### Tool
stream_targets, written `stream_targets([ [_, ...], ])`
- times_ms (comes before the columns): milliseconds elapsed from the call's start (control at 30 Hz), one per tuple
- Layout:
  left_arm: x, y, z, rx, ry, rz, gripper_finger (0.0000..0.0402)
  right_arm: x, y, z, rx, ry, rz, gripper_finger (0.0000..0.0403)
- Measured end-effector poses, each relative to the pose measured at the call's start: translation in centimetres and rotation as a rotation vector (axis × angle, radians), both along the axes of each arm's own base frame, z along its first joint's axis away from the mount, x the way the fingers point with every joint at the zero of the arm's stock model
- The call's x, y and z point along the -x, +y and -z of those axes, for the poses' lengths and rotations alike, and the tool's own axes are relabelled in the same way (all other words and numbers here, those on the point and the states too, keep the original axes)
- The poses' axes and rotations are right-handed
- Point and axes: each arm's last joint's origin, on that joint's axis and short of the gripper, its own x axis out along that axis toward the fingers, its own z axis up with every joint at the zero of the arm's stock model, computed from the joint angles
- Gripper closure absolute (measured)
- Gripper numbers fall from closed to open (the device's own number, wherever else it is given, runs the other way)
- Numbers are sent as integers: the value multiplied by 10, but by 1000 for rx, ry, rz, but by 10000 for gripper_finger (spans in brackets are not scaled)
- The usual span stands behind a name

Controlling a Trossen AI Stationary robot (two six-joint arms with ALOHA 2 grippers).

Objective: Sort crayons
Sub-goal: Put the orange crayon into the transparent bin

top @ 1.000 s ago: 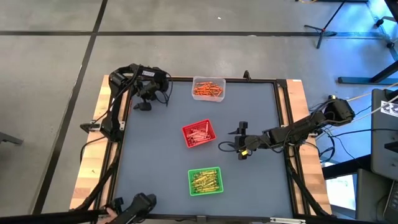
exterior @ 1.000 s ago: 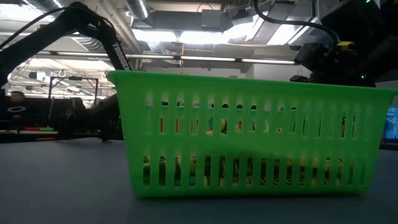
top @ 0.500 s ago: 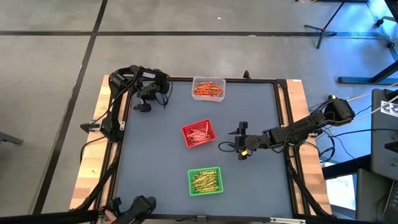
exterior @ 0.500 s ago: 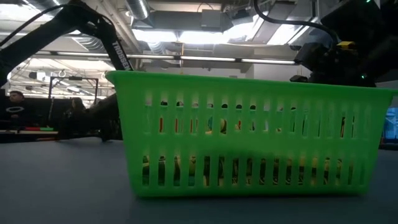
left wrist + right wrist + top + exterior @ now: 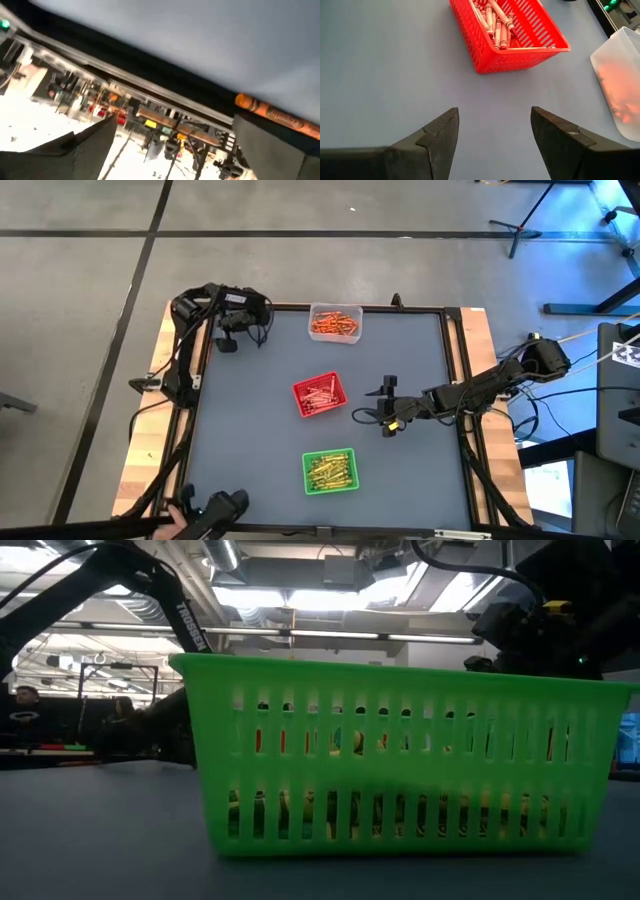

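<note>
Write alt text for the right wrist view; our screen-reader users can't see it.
The right gripper hangs open and empty over bare grey table, its two dark fingers spread apart. Ahead stands a red tray holding red crayons, and beside it a clear tray with orange contents.

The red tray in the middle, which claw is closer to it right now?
Right. The right claw sits open just beside the red tray, pointing at it. The left claw is farther off, near the table's far left corner.
</note>
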Motion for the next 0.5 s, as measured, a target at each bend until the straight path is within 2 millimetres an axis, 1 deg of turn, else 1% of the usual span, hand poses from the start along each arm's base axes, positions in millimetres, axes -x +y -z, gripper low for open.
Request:
stream_targets([
  [200,6,8,2,30,-40,-8,21,0,0,0,0,0,0,157],
  [300,5,10,5,54,-88,-3,21,0,0,0,0,-1,0,157],
  [500,5,14,8,96,-117,36,21,0,0,0,7,1,-5,157],
])
